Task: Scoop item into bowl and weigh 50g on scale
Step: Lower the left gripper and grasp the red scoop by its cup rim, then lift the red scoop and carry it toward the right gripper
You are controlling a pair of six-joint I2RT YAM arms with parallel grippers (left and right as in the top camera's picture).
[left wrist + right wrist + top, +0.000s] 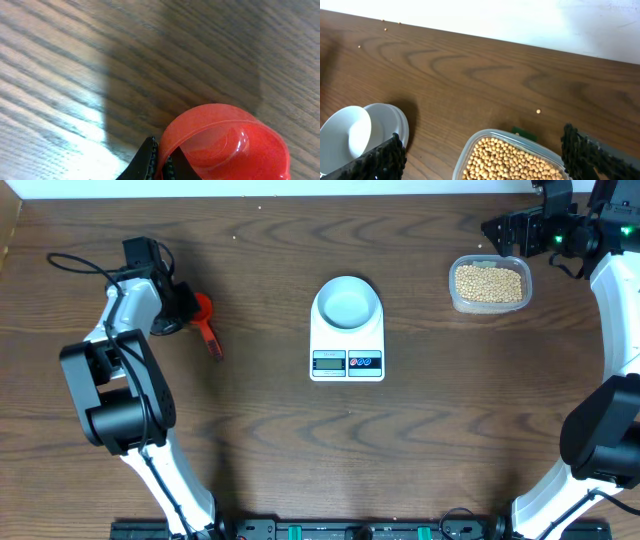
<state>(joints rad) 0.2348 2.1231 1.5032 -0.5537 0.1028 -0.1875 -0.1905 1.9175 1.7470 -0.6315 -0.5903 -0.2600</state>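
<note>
The pale bluish-white bowl stands empty on the white scale at mid table; it also shows in the right wrist view. The tan-yellow beans fill a clear plastic tub at the back right, seen close in the right wrist view. My left gripper is shut on the rim of a red scoop, whose cup shows at the lower right of the left wrist view. My right gripper is open, just behind the tub, with its fingers wide on either side.
A few stray beans lie on the wood near the table's back edge. A small green tag lies behind the tub. The white wall runs along the back edge.
</note>
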